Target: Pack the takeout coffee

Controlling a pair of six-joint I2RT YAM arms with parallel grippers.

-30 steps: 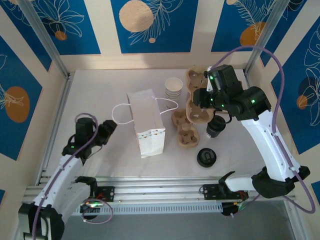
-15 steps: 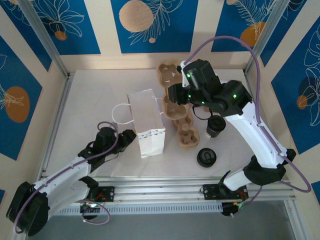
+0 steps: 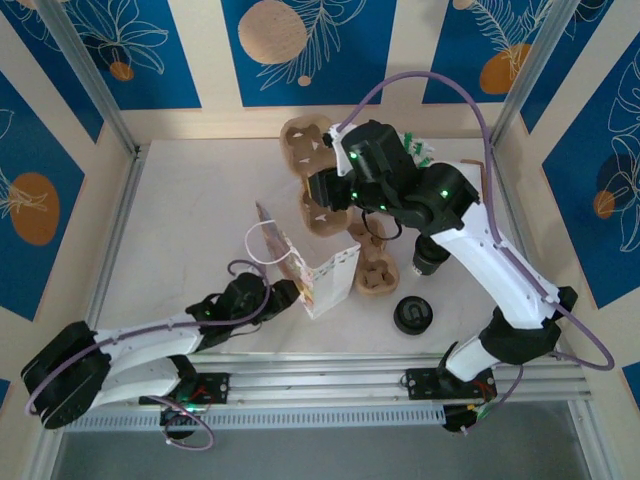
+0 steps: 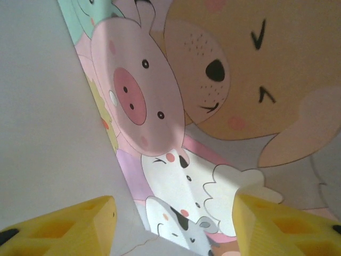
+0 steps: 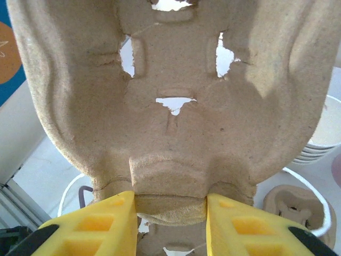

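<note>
- Step in hand, as judged: bringing the pulp carrier to the paper bag while the bag is propped open.
- Right gripper: pinched on the carrier's middle ridge, with the carrier held aloft over the table.
- Left gripper: fingers spread, with the bag's printed panel just ahead of them. Whether they touch it cannot be told.
- Takeout coffee: upright on the table, right of the bag and just beside the second carrier — not yet in a carrier or the bag.
- Doing it well: stand the tilted bag upright and keep its mouth wide. Turn the carrier's long side along the mouth, then lower it level, clear of the handles.
- Counts: one lidded coffee and one bag. One carrier is in the air and at least one more lies on the table. One pile of black lids, number unclear, and one stack of lidless cups showing several rims.
</note>
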